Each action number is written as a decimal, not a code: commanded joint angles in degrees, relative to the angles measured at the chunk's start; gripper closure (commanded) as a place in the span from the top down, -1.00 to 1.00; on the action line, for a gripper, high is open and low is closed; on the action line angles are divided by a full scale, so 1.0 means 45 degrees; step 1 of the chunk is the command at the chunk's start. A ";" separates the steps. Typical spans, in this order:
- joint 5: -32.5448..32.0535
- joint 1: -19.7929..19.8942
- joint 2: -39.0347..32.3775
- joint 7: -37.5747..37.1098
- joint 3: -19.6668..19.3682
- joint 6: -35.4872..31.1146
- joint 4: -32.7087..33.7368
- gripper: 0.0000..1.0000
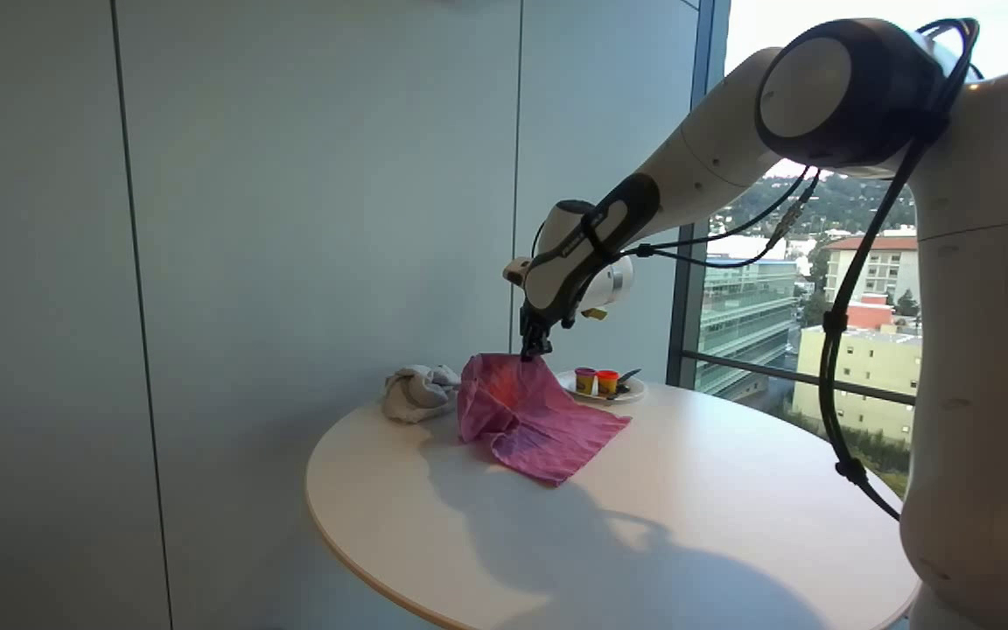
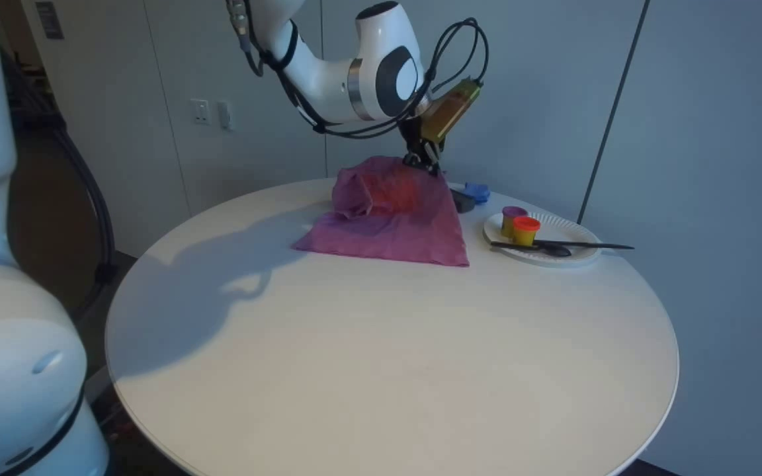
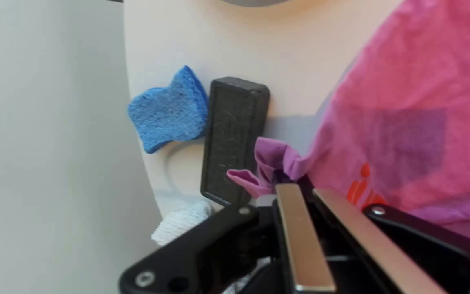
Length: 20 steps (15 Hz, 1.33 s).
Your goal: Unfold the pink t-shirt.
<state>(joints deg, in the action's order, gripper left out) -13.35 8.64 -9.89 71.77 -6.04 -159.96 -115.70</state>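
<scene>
The pink t-shirt [image 1: 556, 433] is wrinkled and lies toward the wall side of the table. In an exterior view [image 2: 407, 238] its near hem lies flat on the table, and the far part rises up to my gripper [image 2: 423, 166]. A loose fold with an opening shows in the raised part. In the wrist view my gripper [image 3: 290, 179] is shut on a bunched edge of the t-shirt [image 3: 414, 77], with small folds sticking out past the fingertips. A red print shows on the cloth beside the fingers. The cloth between the fingertips is mostly hidden.
A beige-white cloth [image 1: 421, 394] lies beside the t-shirt near the wall. A blue sponge [image 3: 169, 112] and a black block [image 3: 235, 130] lie close to the fingertips by the table edge. A white plate [image 2: 569, 229] holds two tubs [image 2: 525, 233] and dark cutlery [image 2: 586, 244].
</scene>
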 commanded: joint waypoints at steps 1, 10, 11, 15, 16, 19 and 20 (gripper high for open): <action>-0.1008 0.0013 -0.1168 -0.0619 -0.0276 -0.0584 0.1549 -0.88; 0.1942 0.1321 -0.3465 0.0743 0.1189 -0.0128 0.3154 -0.32; 0.1987 0.1428 -0.3368 0.0690 0.1280 0.0136 0.3056 -0.20; 0.1347 0.1156 -0.2200 -0.0155 0.0841 -0.0307 0.1811 0.37; 0.1373 0.1175 -0.1854 -0.0176 0.0912 -0.0168 0.1585 0.56; 0.2938 0.1793 -0.0717 0.1056 0.2030 0.1268 0.0892 0.95; 0.3783 0.1920 -0.0448 0.1613 0.2364 0.2402 0.0835 1.00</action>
<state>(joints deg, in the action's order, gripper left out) -3.75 14.84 -18.28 73.23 0.08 -156.90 -107.64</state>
